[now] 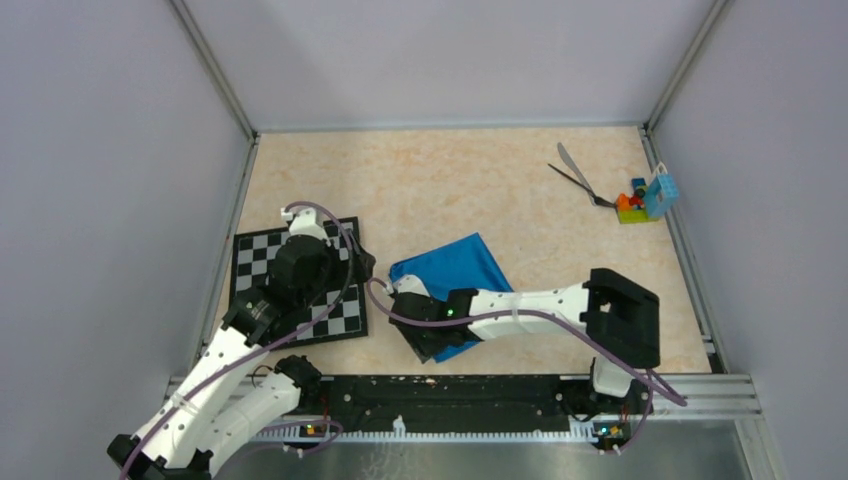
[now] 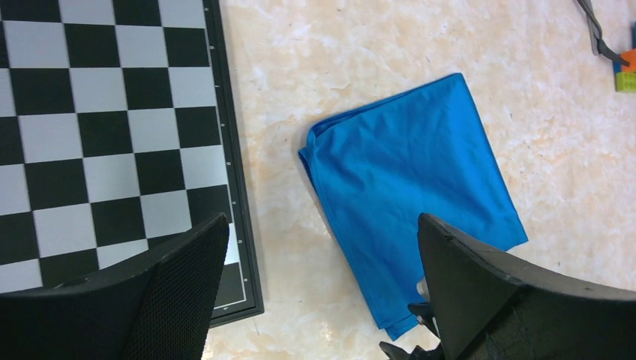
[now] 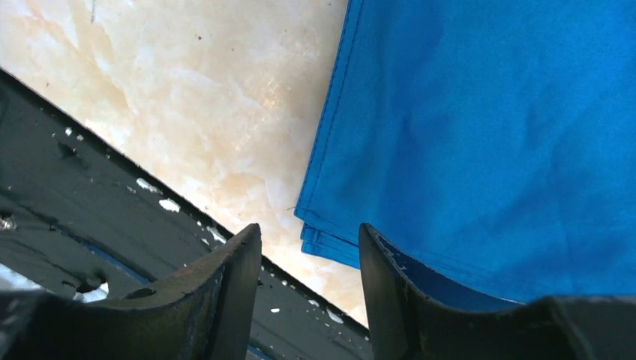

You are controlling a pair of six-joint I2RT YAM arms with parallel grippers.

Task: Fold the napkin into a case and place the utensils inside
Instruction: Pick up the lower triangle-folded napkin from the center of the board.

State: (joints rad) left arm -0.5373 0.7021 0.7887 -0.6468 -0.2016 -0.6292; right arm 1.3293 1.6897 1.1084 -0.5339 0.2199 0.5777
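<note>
The napkin (image 1: pixel 458 268) (image 2: pixel 412 187) (image 3: pixel 487 127) is shiny blue cloth, folded into a layered oblong lying slantwise on the table right of the chessboard. My right gripper (image 1: pixel 437 345) (image 3: pixel 309 229) hangs low over its near corner. Its jaws are open, with the stacked cloth edges showing in the gap and its right finger (image 3: pixel 397 292) over the cloth. My left gripper (image 1: pixel 362 264) (image 2: pixel 322 219) is wide open above the bare strip between board and napkin, holding nothing. The utensils, a silver-grey knife (image 1: pixel 569 161) (image 2: pixel 592 22) and a thin black piece (image 1: pixel 575 182), lie crossed at the far right.
The checkered chessboard (image 1: pixel 260 262) (image 2: pixel 112 127) lies at the left under my left arm. Colourful toy blocks (image 1: pixel 645 200) (image 2: pixel 625 71) sit against the right wall by the utensils. A black rail (image 1: pixel 470 390) (image 3: pixel 67 187) runs along the table's near edge, close to the right gripper.
</note>
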